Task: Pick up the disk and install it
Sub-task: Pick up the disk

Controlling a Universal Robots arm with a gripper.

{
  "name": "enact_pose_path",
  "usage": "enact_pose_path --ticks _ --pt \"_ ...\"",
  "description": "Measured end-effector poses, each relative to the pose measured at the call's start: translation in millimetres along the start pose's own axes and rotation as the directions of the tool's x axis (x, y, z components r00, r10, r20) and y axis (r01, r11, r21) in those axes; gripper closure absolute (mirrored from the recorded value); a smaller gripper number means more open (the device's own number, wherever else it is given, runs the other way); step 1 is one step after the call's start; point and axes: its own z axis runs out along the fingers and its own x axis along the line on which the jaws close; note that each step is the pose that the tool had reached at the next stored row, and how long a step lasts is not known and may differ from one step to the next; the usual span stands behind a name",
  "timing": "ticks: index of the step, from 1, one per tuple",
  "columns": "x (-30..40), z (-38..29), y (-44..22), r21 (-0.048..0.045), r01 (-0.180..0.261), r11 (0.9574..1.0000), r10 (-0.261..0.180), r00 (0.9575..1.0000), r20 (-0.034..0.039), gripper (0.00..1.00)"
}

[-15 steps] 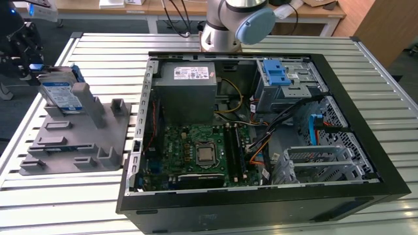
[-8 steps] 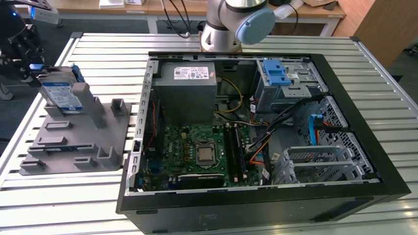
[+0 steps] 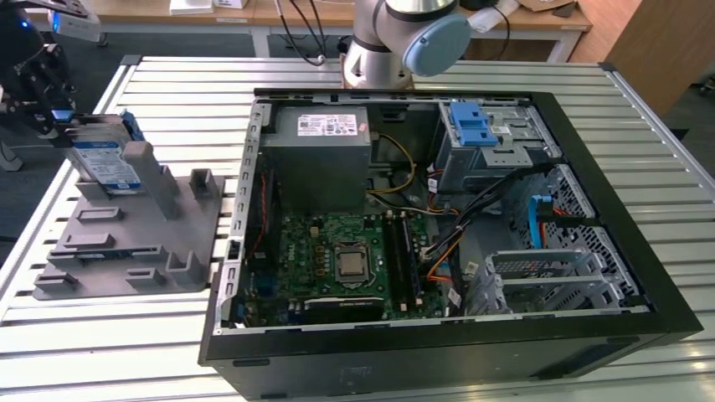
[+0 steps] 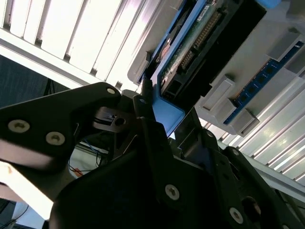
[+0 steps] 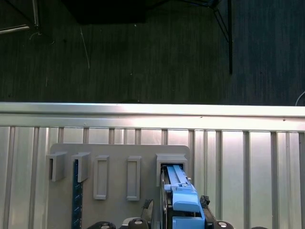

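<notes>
Table point(image 3: 671, 209): slatted metal, bearing two containers. Holder point(image 3: 167, 251): grey moulded block with several upright slots, at the exterior view's left, just beside the case. In its far slot stands the disk point(image 3: 106, 163), upright on edge in a blue carrier, silver body, white-and-blue label facing the near side; print too small to read. In another slot a memory stick point(image 5: 75, 191) stands on edge, blue board; the other slots in the first wrist view hold nothing. Gripper point(image 3: 54, 121): black, at the disk's far-left end and close against the carrier's corner in the second wrist view; how far it is open, and whether it has hold of the disk, cannot be told. Case point(image 3: 625, 327): black tower lying on its side, panel off. Contents: grey power supply point(image 3: 324, 159) at the far left with a white sticker, print not legible; green motherboard point(image 3: 347, 260) in the near half; drive bay point(image 3: 480, 126) with a blue latch at the far right; perforated metal cage point(image 3: 547, 276) at the near right; orange, yellow and black cables point(image 3: 441, 243) in between.
</notes>
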Motion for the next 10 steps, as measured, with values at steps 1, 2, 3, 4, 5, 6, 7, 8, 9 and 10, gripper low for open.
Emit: enact_pose_path --ticks 1,2,3,4,5,6,7,8,9,10 --pt "0.0 0.0 0.0 0.0 0.0 1.0 0.0 1.0 0.0 0.55" --pt "0.0 0.0 0.0 0.0 0.0 1.0 0.0 1.0 0.0 0.55" --pt "0.0 0.1 0.0 0.0001 0.0 1.0 0.0 1.0 0.0 0.55" --pt "0.0 0.1 0.0 0.0001 0.0 1.0 0.0 1.0 0.0 0.55" --pt "-0.2 0.3 0.0 0.0003 0.0 1.0 0.0 1.0 0.0001 0.55" --pt "-0.5 0.4 0.0 0.0005 0.0 1.0 0.0 1.0 0.0002 0.55" --pt "-0.6 0.3 0.0 0.0003 0.0 1.0 0.0 1.0 0.0001 0.55" --pt "-0.7 0.3 0.0 0.0 0.0 1.0 0.0 1.0 0.0 0.55" --pt "-0.7 0.5 0.0 -0.0001 0.0 1.0 0.0 1.0 -0.0001 0.55" --pt "-0.7 0.6 0.0 0.0 0.0 1.0 0.0 1.0 0.0 0.55"
